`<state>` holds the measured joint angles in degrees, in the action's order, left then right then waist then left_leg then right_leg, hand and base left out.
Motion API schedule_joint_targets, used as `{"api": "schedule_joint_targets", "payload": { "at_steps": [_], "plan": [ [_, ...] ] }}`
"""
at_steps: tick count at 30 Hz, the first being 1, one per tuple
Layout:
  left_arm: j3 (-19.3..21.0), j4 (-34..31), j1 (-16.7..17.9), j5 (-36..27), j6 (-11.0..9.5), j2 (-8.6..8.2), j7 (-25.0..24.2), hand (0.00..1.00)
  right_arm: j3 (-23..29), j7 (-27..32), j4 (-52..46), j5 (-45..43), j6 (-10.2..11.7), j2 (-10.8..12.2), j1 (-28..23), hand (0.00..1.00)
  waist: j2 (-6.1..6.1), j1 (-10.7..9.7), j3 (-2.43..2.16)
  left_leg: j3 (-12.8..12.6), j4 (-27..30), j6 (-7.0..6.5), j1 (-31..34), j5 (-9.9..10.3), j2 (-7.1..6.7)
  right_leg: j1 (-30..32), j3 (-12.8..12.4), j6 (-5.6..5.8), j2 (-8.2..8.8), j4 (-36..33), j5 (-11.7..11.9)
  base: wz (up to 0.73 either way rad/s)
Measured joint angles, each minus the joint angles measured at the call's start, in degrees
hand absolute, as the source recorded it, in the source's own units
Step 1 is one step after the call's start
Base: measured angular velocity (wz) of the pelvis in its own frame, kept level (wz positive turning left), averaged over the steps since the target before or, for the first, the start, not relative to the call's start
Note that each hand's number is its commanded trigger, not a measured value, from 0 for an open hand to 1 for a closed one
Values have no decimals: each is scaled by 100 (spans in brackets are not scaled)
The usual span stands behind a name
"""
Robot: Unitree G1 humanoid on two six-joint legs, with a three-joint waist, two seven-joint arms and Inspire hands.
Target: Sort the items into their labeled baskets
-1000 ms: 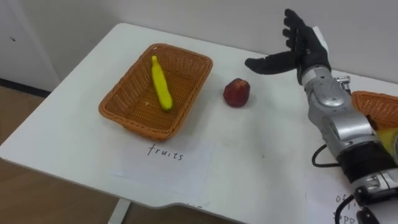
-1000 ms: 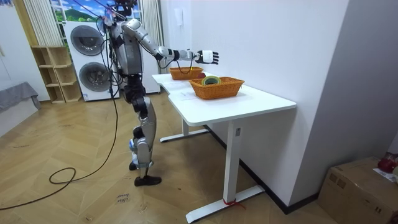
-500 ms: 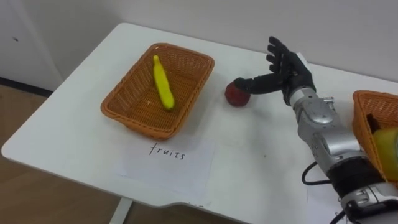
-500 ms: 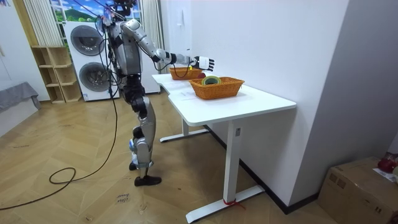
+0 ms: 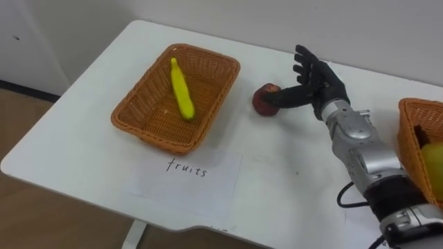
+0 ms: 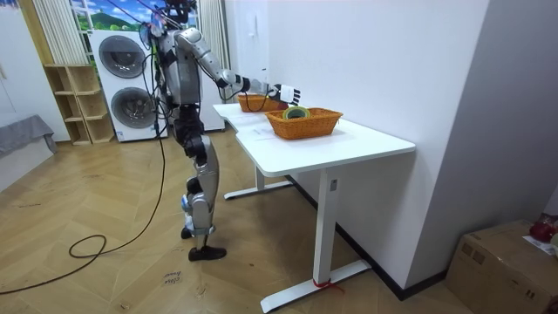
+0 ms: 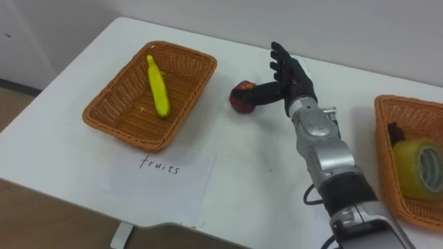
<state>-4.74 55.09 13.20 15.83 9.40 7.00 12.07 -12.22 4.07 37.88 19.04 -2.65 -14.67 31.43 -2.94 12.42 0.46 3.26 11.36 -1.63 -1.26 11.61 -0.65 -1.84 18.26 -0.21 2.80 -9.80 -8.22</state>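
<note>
Apple (image 5: 265, 100) beside fruit basket (image 5: 152, 136), under right hand (image 5: 318, 79) thumb, fingers spread. Could roll away if nudged.

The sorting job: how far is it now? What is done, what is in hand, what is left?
Done: the banana lies in the left basket, a tape roll in the right basket. In hand: the right hand is open beside the apple, thumb over it, not yet closed round it. Left: grasp the apple and put it with the banana.
</note>
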Motion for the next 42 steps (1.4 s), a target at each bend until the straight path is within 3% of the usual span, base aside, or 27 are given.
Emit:
{"api": "schedule_joint_targets", "payload": {
  "at_steps": [12, 18, 31, 42],
  "plan": [
    [-122, 0, -36, -57, -4, 47, -28, 0, -23, 56, 242, 114, 15, -1, 10, 0, 1, 61, 40, 12, 51, -9, 181, -7, 2, 101, 151, 2, 21, -25, 1, 4],
    [-120, 10, -141, -60, -29, 39, -40, 0, -1, 91, 278, 121, 26, -44, 61, 0, 25, 65, 57, 3, 94, -16, 420, -32, -5, 356, 113, -10, 39, -100, 10, 0],
    [-129, 29, -254, -67, -215, 47, -17, 0, 3, 67, 849, 88, 389, -57, 360, 0, 56, 55, 94, -6, 133, -20, 592, -37, -7, 525, 131, -4, 82, -97, 14, 0],
    [-238, 181, -402, -69, -241, 35, -11, 0, 2, 57, 903, 47, 509, -58, 393, 0, 37, 78, 102, -3, 153, -19, 685, -46, -8, 618, 134, -12, 60, -117, 20, 0]
  ]
}}
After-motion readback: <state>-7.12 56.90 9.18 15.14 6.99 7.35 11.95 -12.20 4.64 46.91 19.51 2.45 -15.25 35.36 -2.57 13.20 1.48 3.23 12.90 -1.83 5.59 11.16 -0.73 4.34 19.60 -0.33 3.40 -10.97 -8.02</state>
